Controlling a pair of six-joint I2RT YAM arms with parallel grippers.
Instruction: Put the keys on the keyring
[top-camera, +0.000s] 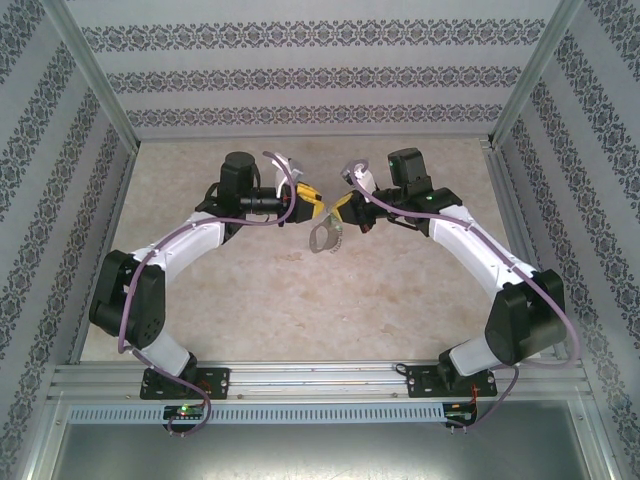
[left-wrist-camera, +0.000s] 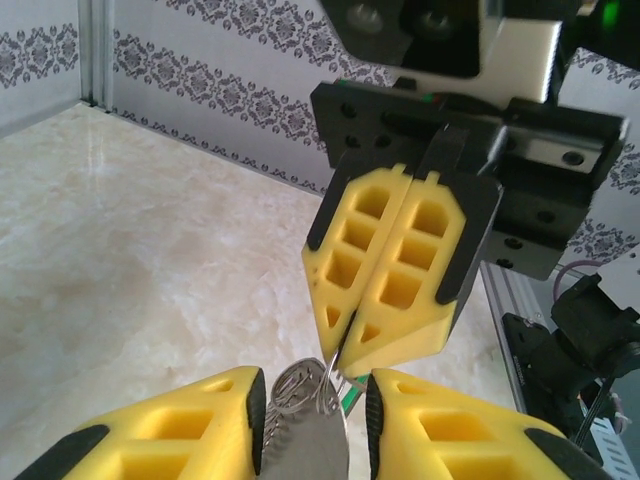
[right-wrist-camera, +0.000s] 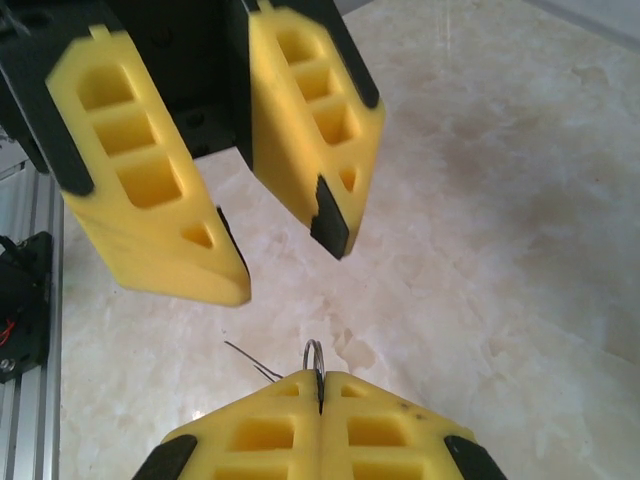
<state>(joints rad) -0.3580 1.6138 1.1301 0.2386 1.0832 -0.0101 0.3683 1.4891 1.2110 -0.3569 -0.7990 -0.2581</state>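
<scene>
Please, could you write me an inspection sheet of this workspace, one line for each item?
Surface: pale marbled tabletop, bare where visible.
Job's things: grey metal keyring at the claw tips. A green sliver of the key tag is beside it. The key itself is too small to tell.
Clutter: nothing seen.
Grippers: left claw has its fingers apart. Right claw is shut on a thin wire ring.
Cables: purple cables run along both arms, clear of the claws.
Surroundings: patterned walls on three sides, aluminium rail at the near edge.
</scene>
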